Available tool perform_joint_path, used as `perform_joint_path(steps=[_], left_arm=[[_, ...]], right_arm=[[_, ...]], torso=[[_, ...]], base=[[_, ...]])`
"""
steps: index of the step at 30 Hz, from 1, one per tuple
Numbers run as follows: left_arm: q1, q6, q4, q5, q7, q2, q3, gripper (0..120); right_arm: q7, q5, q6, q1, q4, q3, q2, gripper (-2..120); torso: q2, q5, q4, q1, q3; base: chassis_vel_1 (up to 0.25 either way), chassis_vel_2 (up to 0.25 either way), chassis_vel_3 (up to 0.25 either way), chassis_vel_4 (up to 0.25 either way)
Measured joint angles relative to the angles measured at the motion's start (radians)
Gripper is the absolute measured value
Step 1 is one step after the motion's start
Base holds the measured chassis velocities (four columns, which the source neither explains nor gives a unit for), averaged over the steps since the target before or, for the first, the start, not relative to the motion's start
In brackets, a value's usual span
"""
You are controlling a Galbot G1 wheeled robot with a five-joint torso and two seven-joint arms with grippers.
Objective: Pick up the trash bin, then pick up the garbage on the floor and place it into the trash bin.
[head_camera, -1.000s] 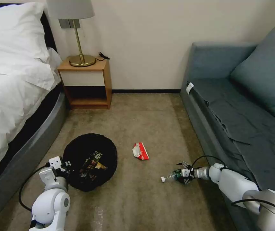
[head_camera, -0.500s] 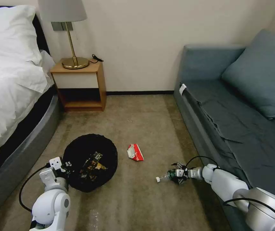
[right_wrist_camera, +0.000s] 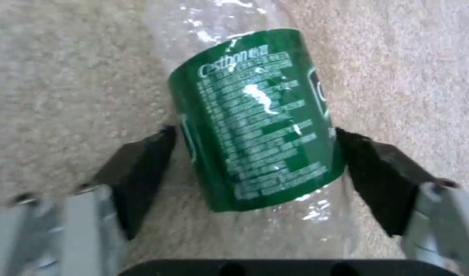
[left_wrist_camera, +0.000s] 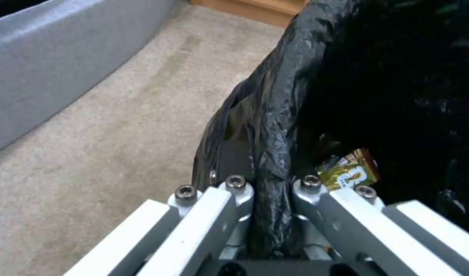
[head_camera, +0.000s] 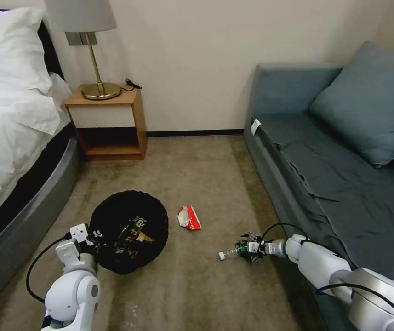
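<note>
Trash bin (head_camera: 128, 232): black, bag-lined, on the beige carpet (head_camera: 197, 294) beside the bed (head_camera: 17, 151); snack wrapper (left_wrist_camera: 348, 174) inside. Left gripper (left_wrist_camera: 272, 186): jaws clamped on the bin's near rim. Red-and-white wrapper (head_camera: 189, 218): on the carpet, just right of the bin, touching nothing. Clear bottle (right_wrist_camera: 255, 119): green label, lying on the carpet near the sofa (head_camera: 344, 184). Right gripper (head_camera: 251, 248): low over the carpet, jaws closing around the bottle's label from both sides.
</note>
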Motion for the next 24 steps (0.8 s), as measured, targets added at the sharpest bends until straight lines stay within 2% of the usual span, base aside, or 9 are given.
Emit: perform_joint_path(steps=[6, 7, 10, 11, 14, 20, 22, 23, 24], left_arm=[[0.002, 0.000, -0.001, 0.000, -0.001, -0.001, -0.002, 3], [0.002, 0.000, -0.001, 0.000, -0.001, -0.001, -0.002, 3], [0.001, 0.001, -0.001, 0.001, -0.001, -0.002, 0.000, 3], [0.001, 0.001, -0.001, 0.001, -0.001, -0.002, 0.000, 3], [0.000, 0.002, 0.000, 0.005, -0.001, -0.003, 0.003, 3], [-0.004, 0.002, 0.005, 0.008, -0.001, -0.004, 0.005, 3], [-0.004, 0.002, 0.005, 0.008, -0.001, -0.004, 0.006, 3], [-0.006, 0.003, 0.005, 0.009, -0.001, -0.003, 0.006, 3], [-0.006, 0.003, 0.005, 0.009, -0.001, -0.003, 0.006, 3]], right_arm=[[0.015, 0.014, 0.007, -0.002, 0.026, -0.014, -0.014, 57], [0.015, 0.014, 0.007, -0.002, 0.026, -0.014, -0.014, 57], [0.026, 0.024, 0.009, -0.018, 0.042, -0.018, -0.020, 42], [0.026, 0.024, 0.009, -0.018, 0.042, -0.018, -0.020, 42], [0.035, 0.048, 0.011, -0.033, 0.075, -0.026, -0.036, 31], [0.036, 0.119, 0.008, -0.047, 0.153, -0.045, -0.074, 25], [0.036, 0.127, 0.005, -0.048, 0.166, -0.048, -0.081, 24], [0.040, 0.184, -0.018, -0.041, 0.251, -0.066, -0.127, 21], [0.040, 0.184, -0.018, -0.041, 0.251, -0.066, -0.127, 21]], torso=[[-0.001, 0.0015, 0.0001, 0.000, 0.001], [-0.001, 0.0015, 0.0001, 0.000, 0.001], [0.000, 0.0013, 0.0001, 0.000, 0.000], [0.000, 0.0013, 0.0001, 0.000, 0.000], [0.000, 0.0014, 0.0003, 0.000, 0.000], [-0.001, 0.0028, 0.0024, 0.000, 0.001], [-0.001, 0.0030, 0.0024, 0.000, 0.001], [-0.001, 0.0023, 0.0013, 0.000, 0.001], [-0.001, 0.0023, 0.0013, 0.000, 0.001]], base=[[0.000, 0.000, 0.000, 0.000], [0.000, 0.000, 0.000, 0.000], [0.000, 0.000, 0.000, 0.000], [0.000, 0.000, 0.000, 0.000], [0.000, 0.000, 0.000, 0.000], [0.000, 0.000, 0.000, 0.000], [0.023, 0.032, 0.009, 0.006], [0.055, 0.024, -0.017, 0.006], [0.055, 0.024, -0.017, 0.006]])
